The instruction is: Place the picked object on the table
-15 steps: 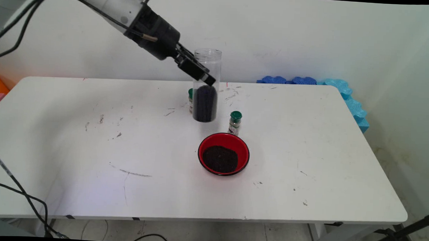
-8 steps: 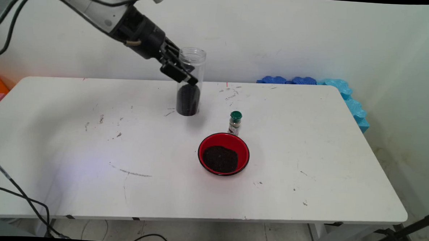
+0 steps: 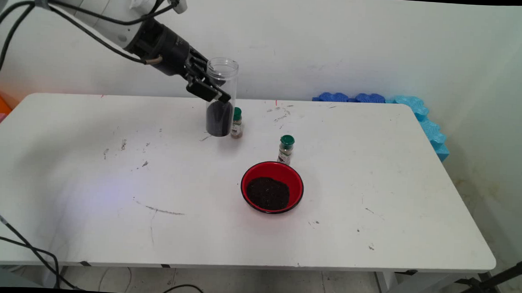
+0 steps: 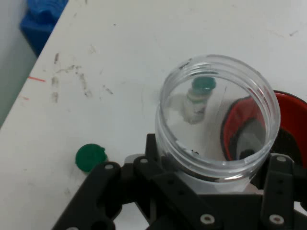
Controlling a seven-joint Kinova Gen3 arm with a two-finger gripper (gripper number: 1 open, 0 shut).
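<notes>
Pinching the clear jar (image 3: 220,99), the jaws have carried it left, beside a green-capped bottle (image 3: 237,123)

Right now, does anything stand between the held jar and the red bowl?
Nothing visible sits directly between them. The gripper holds the clear jar upright; one green-capped bottle stands right beside it, another just behind the red bowl.

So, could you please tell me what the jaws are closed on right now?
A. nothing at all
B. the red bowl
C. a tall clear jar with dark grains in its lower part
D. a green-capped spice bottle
C: the gripper clamps the tall clear jar upright at mid-height, its lower part dark with grains, while the red bowl and both green-capped spice bottles stand apart on the table.
</notes>
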